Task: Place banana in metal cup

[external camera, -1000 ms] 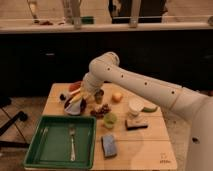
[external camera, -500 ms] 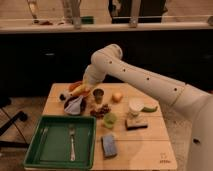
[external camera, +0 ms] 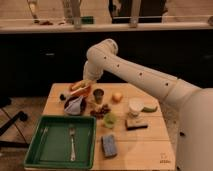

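The white arm reaches from the right and bends down to the back left of the counter [external camera: 150,142]. The claw [external camera: 81,89] hangs there, well above the wood. The banana [external camera: 77,85] is right at the claw, pale yellow and lying almost flat (there is some orange right beside it). I cannot tell if the claw is pinching the banana or only touching it.

The metal cup [external camera: 98,95] stands upright on the counter, just to the right of the claw and a little lower. The banana is not in it.

An orange fruit [external camera: 117,97] sits to the right of the metal cup, then a white cup [external camera: 135,106]. A green cup [external camera: 109,119] is nearer the front. A green tray [external camera: 60,118] with a fork [external camera: 72,142] fills the front left.

A small dark mark [external camera: 164,160] sits in the front right corner of the counter, but I cannot read it.
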